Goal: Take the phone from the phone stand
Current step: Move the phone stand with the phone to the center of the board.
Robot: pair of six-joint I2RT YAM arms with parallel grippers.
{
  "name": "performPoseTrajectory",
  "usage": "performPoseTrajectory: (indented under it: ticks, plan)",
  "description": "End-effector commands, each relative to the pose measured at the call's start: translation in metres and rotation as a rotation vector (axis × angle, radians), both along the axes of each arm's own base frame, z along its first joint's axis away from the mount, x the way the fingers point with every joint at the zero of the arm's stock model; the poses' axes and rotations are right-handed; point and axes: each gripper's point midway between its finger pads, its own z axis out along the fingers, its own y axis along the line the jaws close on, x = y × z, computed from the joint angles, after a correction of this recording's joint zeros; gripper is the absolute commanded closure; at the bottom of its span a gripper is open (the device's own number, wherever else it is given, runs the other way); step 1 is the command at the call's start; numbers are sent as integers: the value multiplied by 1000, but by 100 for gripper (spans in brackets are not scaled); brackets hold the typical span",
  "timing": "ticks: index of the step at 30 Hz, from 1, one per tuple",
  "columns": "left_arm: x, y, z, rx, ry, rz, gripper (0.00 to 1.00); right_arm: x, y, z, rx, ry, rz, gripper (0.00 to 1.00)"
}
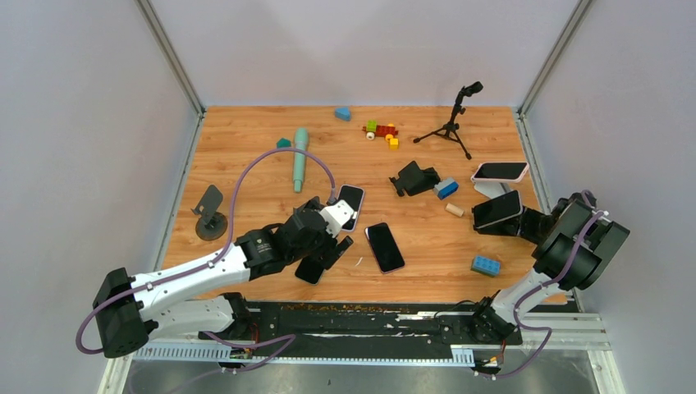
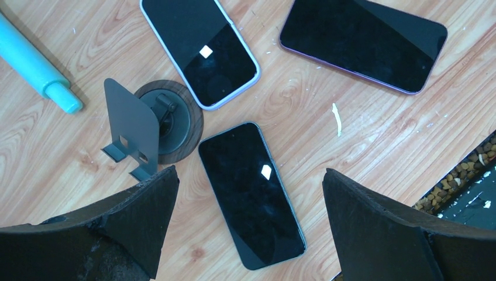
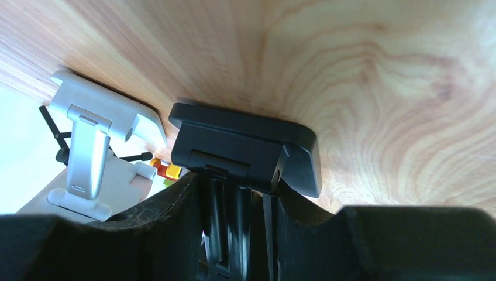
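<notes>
Right jaws are at the black stand point(image 3: 245, 146) carrying the phone point(image 1: 496, 209), near the worktop's point(image 1: 246, 139) right edge. Can't tell if they're clamped or just straddling it. Left jaws are apart over a flat phone point(image 2: 251, 193), not the target. Plan: grip the phone's edges only, lift it clear of the lip, don't drag the stand.

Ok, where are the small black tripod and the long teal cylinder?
Small black tripod point(image 1: 450, 125): top view, where its legs meet.
Long teal cylinder point(image 1: 300, 158): top view, middle of its shaft.
</notes>
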Motion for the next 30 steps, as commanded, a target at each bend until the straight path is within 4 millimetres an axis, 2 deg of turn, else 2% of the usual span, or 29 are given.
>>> performPoseTrajectory:
  ticks: [1, 11, 19, 30]
  plan:
    - [6, -8, 19, -33, -33, -7, 0, -13, 13, -22, -50, 78, 90, 73]
    - [5, -9, 17, -28, -24, -9, 0, -16, 34, -30, -41, 101, 152, 73]
    - [6, -11, 17, -30, -19, -9, 0, -25, 45, -28, -59, 90, 178, 73]
    - [3, -23, 16, -110, 16, 3, 0, -41, 63, -27, -63, 70, 215, 75]
